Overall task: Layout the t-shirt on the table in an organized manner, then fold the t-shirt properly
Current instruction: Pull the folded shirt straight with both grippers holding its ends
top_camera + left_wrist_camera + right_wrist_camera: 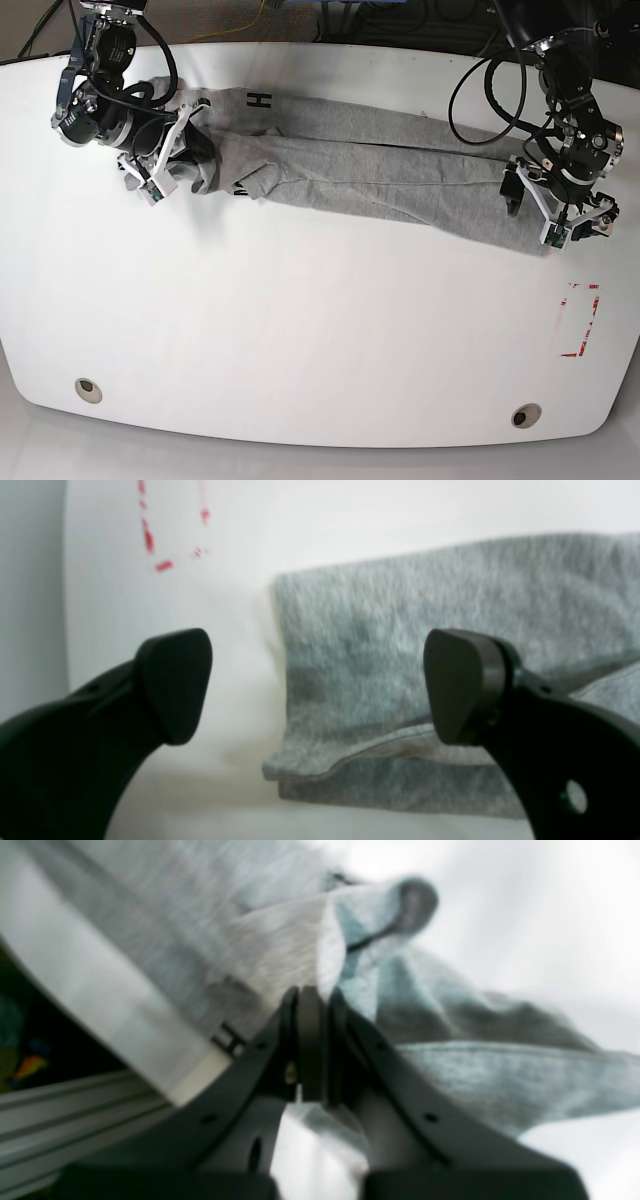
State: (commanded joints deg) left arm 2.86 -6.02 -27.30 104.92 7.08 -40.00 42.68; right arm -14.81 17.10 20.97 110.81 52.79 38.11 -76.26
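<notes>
OK, right gripper point(312, 1005) is clamped on bunched fabric at the collar end of the t-shirt point(370, 160), near the black "H" mark point(259, 99). The shirt lies as a long band across the far part of the table point(300, 330). Left gripper point(317, 685) hangs spread wide over the hem end, holding nothing, red dashed rectangle point(579, 320) just beside.

A robotics lab or test bench, by the look of it. 2 black robot arms with looped cables point(470, 95) stand at the upper corners over a glossy white table point(300, 330) with 2 round grommets point(87, 389), a red dashed rectangle point(578, 320) at right, and an aluminium frame rail point(75, 1110).
</notes>
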